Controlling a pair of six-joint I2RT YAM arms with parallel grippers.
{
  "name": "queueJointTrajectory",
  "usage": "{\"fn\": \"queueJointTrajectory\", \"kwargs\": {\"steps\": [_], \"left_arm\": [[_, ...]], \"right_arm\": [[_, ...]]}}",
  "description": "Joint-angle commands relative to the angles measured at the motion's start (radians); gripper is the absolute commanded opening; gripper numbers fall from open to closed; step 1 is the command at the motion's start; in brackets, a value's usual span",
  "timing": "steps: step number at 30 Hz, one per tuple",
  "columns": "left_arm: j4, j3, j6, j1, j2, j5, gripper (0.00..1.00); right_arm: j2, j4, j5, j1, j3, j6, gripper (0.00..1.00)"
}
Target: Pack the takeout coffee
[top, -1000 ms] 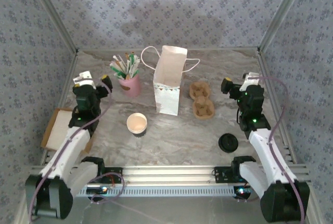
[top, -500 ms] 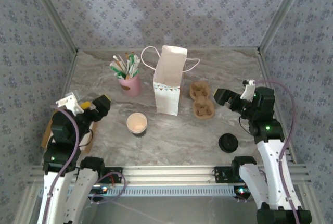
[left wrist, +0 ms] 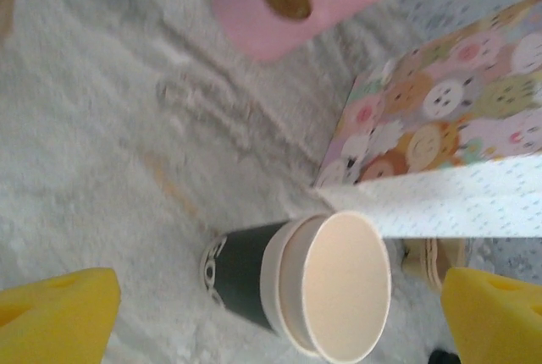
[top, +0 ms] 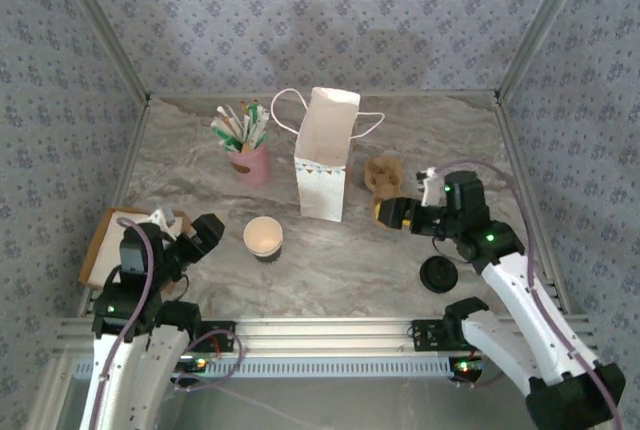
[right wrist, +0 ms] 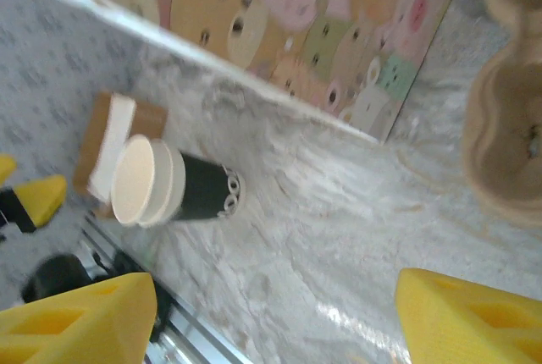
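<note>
Two hands are held well above the counter (top: 330,285), and nothing is carried by either. The left hand (top: 188,228) is seen with its jaws apart, and the coffee cup (top: 263,238) lies just ahead of it. The right hand (top: 405,200) is likewise spread wide, over the counter beside the carrier tray (top: 383,172).

The black lid (top: 438,274) lies flat on the counter, nearest the right arm's base and well apart from the cup. The cup stands upright near the counter's middle, its long axis vertical and its open mouth turned upward; it is uncapped. Beyond it, the paper bag (top: 325,155) stands upright with its mouth open to the top and its handles spread to both sides. The pink holder (top: 250,162) of stirrers stands left of the bag.

The step in hand is judged to be the approach: nothing is packed yet. The next move is expected to call for the cup to be gripped about its wall and kept vertical, and for the lid to be fetched and pressed on square.
</note>
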Motion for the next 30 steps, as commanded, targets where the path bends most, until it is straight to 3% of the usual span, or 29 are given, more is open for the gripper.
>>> {"fn": "queueJointTrajectory", "kwargs": {"steps": [1, 8, 12, 19, 30], "left_arm": [[-0.049, -0.028, -0.030, -0.002, 0.010, 0.114, 0.88], [-0.033, -0.121, -0.014, 0.011, 0.084, 0.312, 0.61], [-0.045, -0.153, 0.004, 0.027, 0.068, 0.352, 0.55], [0.026, -0.217, -0.001, 0.053, 0.075, 0.435, 0.45], [0.097, -0.271, 0.017, 0.096, 0.109, 0.524, 0.48]], "right_arm": [[0.043, -0.064, 0.198, 0.161, 0.080, -0.033, 0.73], [0.284, -0.171, 0.480, 0.516, 0.289, -0.054, 0.64], [0.450, -0.227, 0.571, 0.633, 0.425, -0.070, 0.62], [0.730, -0.334, 0.594, 0.691, 0.714, -0.100, 0.56], [1.030, -0.444, 0.524, 0.695, 0.996, -0.145, 0.45]]}}
